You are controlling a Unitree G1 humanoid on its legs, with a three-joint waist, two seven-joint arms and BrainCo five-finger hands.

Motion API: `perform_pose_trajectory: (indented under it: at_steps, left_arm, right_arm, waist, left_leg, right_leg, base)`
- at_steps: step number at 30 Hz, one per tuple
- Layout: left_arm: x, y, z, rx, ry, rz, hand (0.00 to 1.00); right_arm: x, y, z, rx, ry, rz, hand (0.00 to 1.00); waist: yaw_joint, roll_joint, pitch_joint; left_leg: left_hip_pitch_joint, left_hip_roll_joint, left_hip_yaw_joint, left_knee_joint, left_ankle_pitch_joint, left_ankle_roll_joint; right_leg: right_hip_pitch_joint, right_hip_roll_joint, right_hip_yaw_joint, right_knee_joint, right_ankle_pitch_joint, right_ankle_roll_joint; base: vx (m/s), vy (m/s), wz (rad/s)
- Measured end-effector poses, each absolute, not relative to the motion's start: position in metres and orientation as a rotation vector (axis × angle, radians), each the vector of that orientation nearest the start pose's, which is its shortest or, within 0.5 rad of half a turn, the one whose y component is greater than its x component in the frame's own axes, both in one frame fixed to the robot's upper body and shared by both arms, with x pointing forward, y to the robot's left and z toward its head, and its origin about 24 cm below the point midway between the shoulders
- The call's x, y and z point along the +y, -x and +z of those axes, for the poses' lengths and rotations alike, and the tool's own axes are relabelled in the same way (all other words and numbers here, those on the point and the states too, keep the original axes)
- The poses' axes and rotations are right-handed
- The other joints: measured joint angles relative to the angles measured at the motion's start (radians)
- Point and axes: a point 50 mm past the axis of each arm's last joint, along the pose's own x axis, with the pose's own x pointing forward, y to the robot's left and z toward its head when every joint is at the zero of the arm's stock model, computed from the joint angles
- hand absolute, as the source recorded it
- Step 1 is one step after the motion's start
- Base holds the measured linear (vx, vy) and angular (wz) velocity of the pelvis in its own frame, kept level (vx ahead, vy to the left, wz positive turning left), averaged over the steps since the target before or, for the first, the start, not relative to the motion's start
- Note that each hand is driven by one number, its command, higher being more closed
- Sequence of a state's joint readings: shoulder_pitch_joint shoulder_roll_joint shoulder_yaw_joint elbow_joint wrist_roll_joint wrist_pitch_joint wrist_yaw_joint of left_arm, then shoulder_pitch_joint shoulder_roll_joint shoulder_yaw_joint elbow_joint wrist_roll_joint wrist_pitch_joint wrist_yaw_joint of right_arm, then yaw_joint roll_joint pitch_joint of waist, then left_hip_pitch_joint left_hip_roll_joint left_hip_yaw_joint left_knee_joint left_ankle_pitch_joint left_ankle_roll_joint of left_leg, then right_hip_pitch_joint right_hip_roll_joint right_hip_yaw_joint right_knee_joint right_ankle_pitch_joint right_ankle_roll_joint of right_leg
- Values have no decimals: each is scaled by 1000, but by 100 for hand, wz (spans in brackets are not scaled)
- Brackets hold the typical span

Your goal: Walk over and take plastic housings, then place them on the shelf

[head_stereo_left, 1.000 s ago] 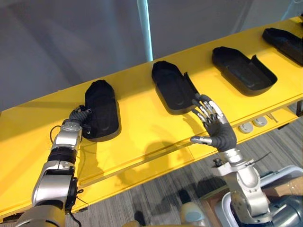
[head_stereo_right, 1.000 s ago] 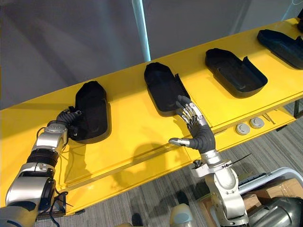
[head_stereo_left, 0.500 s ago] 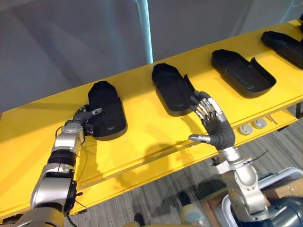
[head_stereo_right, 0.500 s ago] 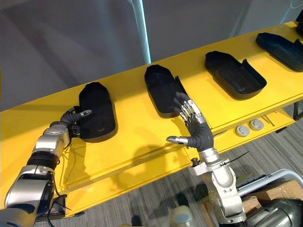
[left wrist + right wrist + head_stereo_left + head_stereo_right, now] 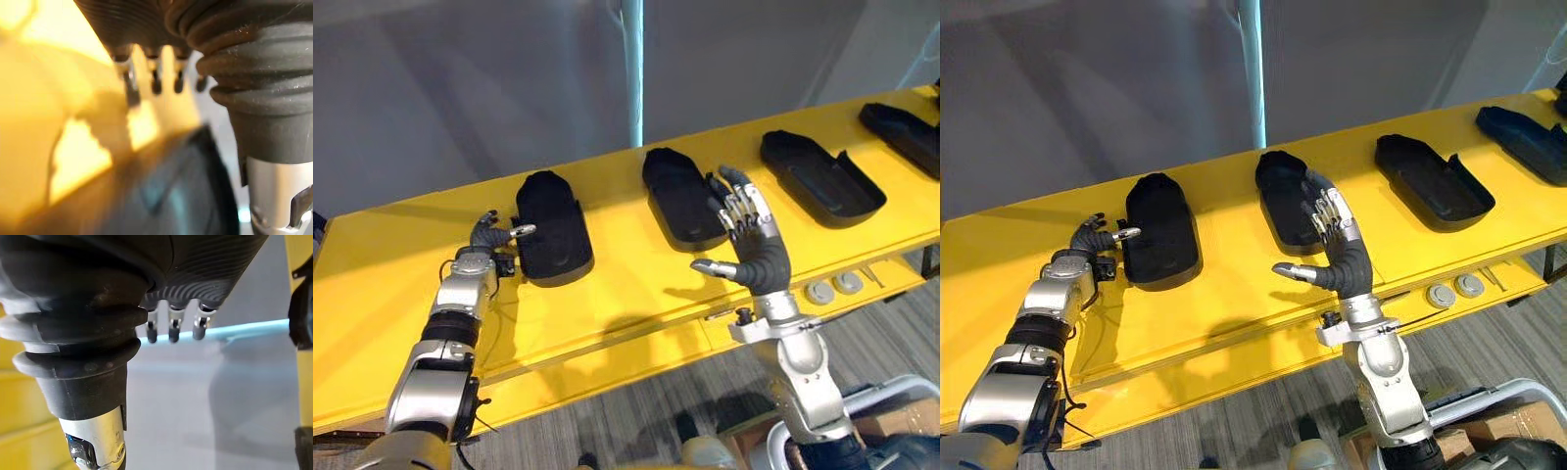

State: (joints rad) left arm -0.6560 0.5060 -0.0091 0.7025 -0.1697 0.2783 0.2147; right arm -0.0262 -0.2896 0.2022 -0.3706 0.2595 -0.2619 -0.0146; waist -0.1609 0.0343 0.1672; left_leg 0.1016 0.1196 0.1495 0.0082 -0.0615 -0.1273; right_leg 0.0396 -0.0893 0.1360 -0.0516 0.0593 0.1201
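Observation:
Several black plastic housings lie in a row on the yellow shelf (image 5: 626, 284). The leftmost housing (image 5: 553, 240) lies flat, and my left hand (image 5: 489, 243) is open just to its left, thumb pointing at its edge and fingers spread off it. In the left wrist view this housing (image 5: 186, 196) shows dark past the straight fingers (image 5: 155, 81). My right hand (image 5: 756, 253) is open and raised, palm forward, in front of the second housing (image 5: 677, 194), holding nothing. Its fingers (image 5: 171, 330) hang straight in the right wrist view.
A third housing (image 5: 822, 176) and a fourth housing (image 5: 901, 122) lie further right on the shelf. Two round grey discs (image 5: 832, 287) sit on the lower ledge at the right. A grey wall with a pale blue strip (image 5: 631, 69) stands behind the shelf.
My left hand has let go of the leftmost housing and drawn back to its left; the housing now lies flat. My right hand has lifted a little. The camera has shifted.

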Motion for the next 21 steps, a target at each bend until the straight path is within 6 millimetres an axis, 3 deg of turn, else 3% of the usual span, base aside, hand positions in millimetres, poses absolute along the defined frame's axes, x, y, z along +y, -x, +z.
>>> perform_pose_trajectory:
  at_steps: [2, 6, 8, 9, 12, 13, 16, 18, 21]
  left_arm:
    - [281, -357, 107, 199, -352, 453, 0]
    - [288, -348, 158, -87, -310, 558, 0]
    - [282, -320, 189, -354, -281, 565, 0]
    - [281, -311, 193, -407, -271, 559, 0]
    - [268, -251, 182, -581, -102, 588, 0]
    - [261, -229, 171, -603, -44, 604, 0]
    - [244, -187, 146, -602, 59, 645, 0]
    - [229, -176, 144, -617, 105, 606, 0]
    - [199, -176, 148, -666, 212, 433, 0]
  right_arm:
    - [-136, -230, 147, -581, -52, 269, 0]
    - [-139, -230, 146, -590, -44, 218, 0]
    - [-148, -229, 143, -580, -25, 138, 0]
    - [-152, -228, 142, -575, -27, 113, 0]
    - [-181, -220, 135, -550, -28, -64, 0]
    - [-192, -215, 133, -546, -30, -131, 0]
    - [-207, -200, 132, -548, -51, -248, 0]
    - [-210, -192, 130, -545, -67, -299, 0]
    - [-222, -177, 128, -535, -65, -418, 0]
  waist:
    - [11, 3, -12]
    - [11, 7, -16]
    - [10, 19, -36]
    - [12, 23, -42]
    - [36, 44, -80]
    - [41, 45, -81]
    - [48, 32, -93]
    - [54, 21, -92]
    - [52, 13, -91]
  left_leg:
    - [0, 0, -2, 0, 1, -1]
    - [1, -7, -14, -12, 14, 2]
    - [3, -8, -29, -41, 30, 2]
    - [3, -8, -31, -42, 31, 3]
    - [23, -8, -34, -60, 35, 3]
    - [41, -8, -35, -69, 37, 3]
    - [38, -10, -46, -70, 36, 2]
    - [36, -7, -51, -72, 37, 2]
    - [36, -5, -25, -90, 42, -1]
  right_leg:
    - [0, 0, -2, 0, 0, 0]
    - [2, 1, -18, 4, 0, 0]
    - [1, 1, -33, 4, -1, 0]
    - [1, 1, -37, 4, -1, 0]
    - [16, 1, -52, 4, -3, 0]
    - [32, 1, -55, 4, -10, 0]
    - [36, 1, -72, 3, -25, -4]
    - [34, 3, -81, 3, -31, -9]
    - [28, 1, -78, -1, -31, -8]
  base:
    - [-7, -2, 2]
    - [-25, -6, 11]
    - [-8, -17, 18]
    - [5, -12, 14]
    - [9, -3, 5]
    - [-18, 9, 3]
    - [-48, -5, 13]
    - [-65, -19, 15]
    - [-76, -3, -3]
